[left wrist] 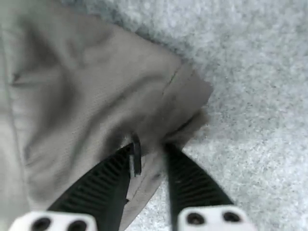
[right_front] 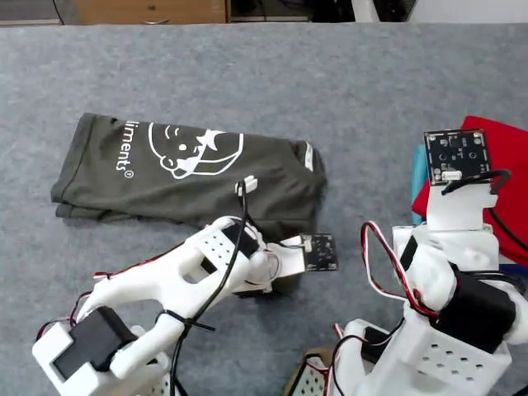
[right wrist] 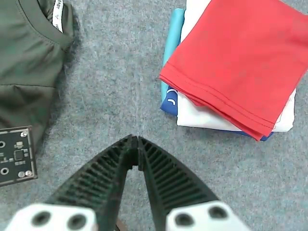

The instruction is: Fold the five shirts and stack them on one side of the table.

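A dark olive shirt (right_front: 181, 177) with a white print lies partly folded across the middle-left of the grey table (right_front: 371, 82). My left gripper (left wrist: 149, 149) is down at its near right corner, closing on a fold of the olive shirt (left wrist: 96, 86), with cloth bunched between the fingers (left wrist: 187, 183). A stack of folded shirts sits at the right edge, with a red shirt (right wrist: 240, 62) on top of white (right wrist: 202, 115) and blue (right wrist: 171, 48) ones. My right gripper (right wrist: 135, 140) hovers shut over bare table between the stack and the olive shirt (right wrist: 29, 57), holding nothing.
The red shirt (right_front: 503, 165) of the stack lies partly behind the right arm (right_front: 454, 272). Wooden furniture (right_front: 148, 10) stands beyond the far edge. The left arm's circuit board (right wrist: 17, 156) shows close to the right gripper. The strip along the far edge of the table is open cloth.
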Motion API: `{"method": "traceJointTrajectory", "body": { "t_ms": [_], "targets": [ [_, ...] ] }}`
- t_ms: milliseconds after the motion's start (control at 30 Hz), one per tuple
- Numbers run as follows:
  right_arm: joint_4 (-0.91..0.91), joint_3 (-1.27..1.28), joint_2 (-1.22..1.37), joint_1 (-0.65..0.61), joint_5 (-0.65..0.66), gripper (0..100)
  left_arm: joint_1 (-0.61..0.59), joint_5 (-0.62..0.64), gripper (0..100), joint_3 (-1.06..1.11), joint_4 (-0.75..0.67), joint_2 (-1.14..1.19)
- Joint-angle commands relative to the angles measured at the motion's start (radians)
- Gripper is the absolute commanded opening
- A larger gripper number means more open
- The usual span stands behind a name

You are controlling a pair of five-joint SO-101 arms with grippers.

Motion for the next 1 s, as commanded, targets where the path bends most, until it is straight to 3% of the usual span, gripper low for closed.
{"method": "traceJointTrajectory", "body": {
  "t_ms": [0,233,433,667,967],
  "targets": [
    [0.011,0.001,-0.007,0.013,0.008,0.5,-0.009,-0.003,2,-0.003,-0.014,-0.005],
    [0.011,0.001,-0.007,0.015,0.008,0.5,-0.025,-0.003,2,-0.032,-0.002,-0.016],
    [0.012,0.001,-0.008,0.015,0.008,0.4,-0.110,-0.003,2,-0.207,0.092,-0.007],
    [0.011,0.004,-0.008,0.015,0.006,0.4,-0.155,-0.003,2,-0.348,0.100,-0.001],
    [0.011,0.004,-0.008,0.015,0.006,0.4,-0.187,-0.003,2,-0.554,0.077,0.223]
  ]
}}
